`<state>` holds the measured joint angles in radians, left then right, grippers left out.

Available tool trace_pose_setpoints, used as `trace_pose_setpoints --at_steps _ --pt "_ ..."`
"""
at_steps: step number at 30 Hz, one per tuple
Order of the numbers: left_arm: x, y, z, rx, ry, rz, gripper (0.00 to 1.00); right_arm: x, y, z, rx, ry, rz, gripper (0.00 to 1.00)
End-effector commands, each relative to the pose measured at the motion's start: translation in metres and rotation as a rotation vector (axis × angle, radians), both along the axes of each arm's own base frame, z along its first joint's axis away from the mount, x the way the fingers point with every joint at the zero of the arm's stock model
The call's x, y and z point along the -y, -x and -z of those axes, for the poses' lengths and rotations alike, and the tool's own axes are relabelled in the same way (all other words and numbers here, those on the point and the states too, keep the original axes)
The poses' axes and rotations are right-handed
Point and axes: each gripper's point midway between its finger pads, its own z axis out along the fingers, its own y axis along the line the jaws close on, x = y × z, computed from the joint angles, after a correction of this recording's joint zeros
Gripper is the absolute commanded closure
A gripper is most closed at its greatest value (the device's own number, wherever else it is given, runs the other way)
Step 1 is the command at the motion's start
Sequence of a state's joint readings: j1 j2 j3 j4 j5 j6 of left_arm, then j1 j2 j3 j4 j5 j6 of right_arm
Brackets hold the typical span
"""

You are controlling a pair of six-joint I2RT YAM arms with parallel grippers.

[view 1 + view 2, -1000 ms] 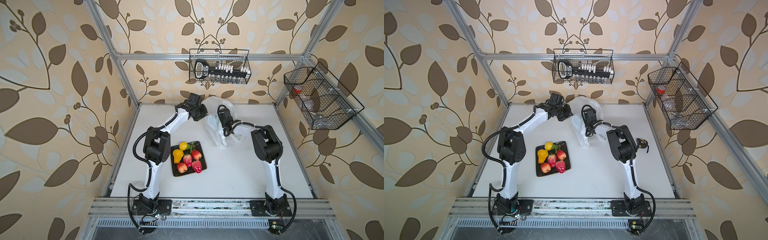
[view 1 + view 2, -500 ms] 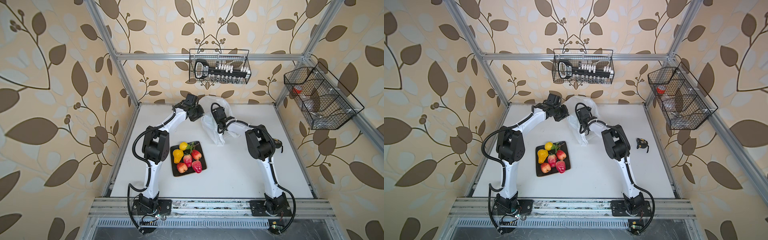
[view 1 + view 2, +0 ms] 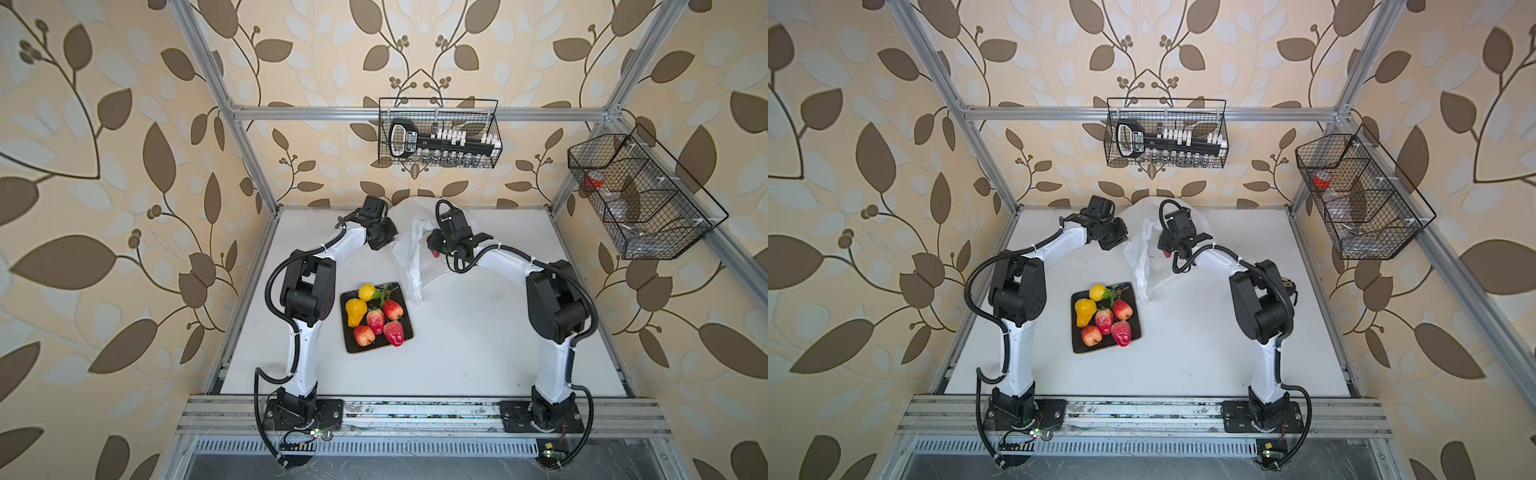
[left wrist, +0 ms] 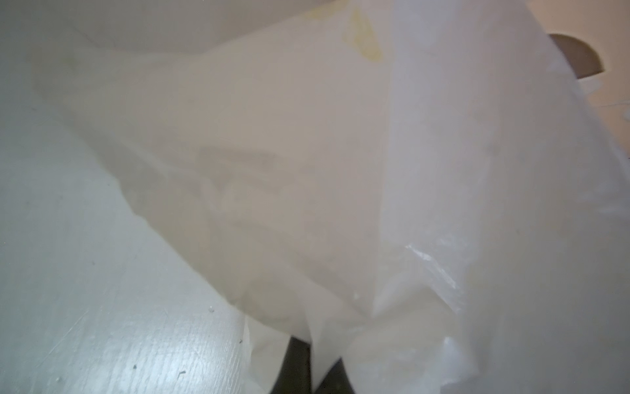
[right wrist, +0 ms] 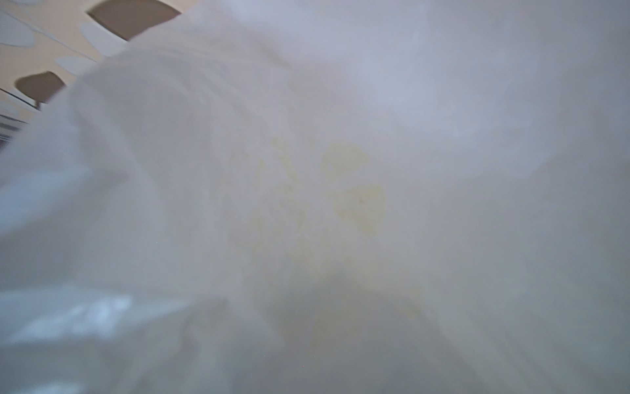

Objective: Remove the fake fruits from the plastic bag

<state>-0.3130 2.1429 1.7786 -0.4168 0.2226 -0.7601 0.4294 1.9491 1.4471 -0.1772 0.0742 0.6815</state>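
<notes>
Top views both put my right gripper [image 3: 437, 246] at the far middle of the table [image 3: 478, 353], nosed into the raised mouth of the bag [image 3: 411, 270], with a red fruit [image 3: 435, 252] showing at its tip. The right wrist view gives only blurred white film with a faint yellow print, so I cannot tell whether those jaws are clamped on the fruit or merely beside it. My left gripper [image 3: 384, 239] is clenched on the bag's left edge, and in the left wrist view the film drapes over its dark fingertips [image 4: 293, 368]. What the coming move turns on, as I judge it, is this: the plate [image 3: 351, 347] lies near and left of my right gripper, and the bag's long axis runs from the far mouth toward the plate's far right corner, so its slack tail sits between the two. The rest of the fruits [image 3: 375, 320] crowd the plate's middle, leaving bare black at its near left corner. My left arm is nearer the plate, but it is busy holding the bag. I would lift clear of the mouth first, since thin film may snag and follow. The table is white, flat and bare to the right and near. The wire baskets [image 3: 440, 133] on the walls hang well apart from both arms.
</notes>
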Motion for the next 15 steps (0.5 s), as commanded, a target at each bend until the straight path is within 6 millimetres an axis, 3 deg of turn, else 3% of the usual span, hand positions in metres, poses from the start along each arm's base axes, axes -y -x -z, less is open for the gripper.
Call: trace_pose_setpoints --at_steps 1,8,12,15 --pt "-0.002 -0.015 -0.007 0.061 -0.013 -0.002 1.00 0.006 0.023 -0.009 -0.001 -0.026 -0.043 0.76" --pt "0.004 -0.033 0.005 0.074 0.002 0.002 0.99 0.017 0.081 -0.053 0.073 -0.083 -0.120 0.76" --pt "0.005 -0.046 0.000 0.106 0.021 0.007 0.74 0.013 0.113 -0.081 0.158 -0.112 -0.229 0.76" --pt "0.005 -0.054 -0.007 0.131 0.041 0.015 0.45 0.000 0.136 -0.106 0.251 -0.115 -0.318 0.76"
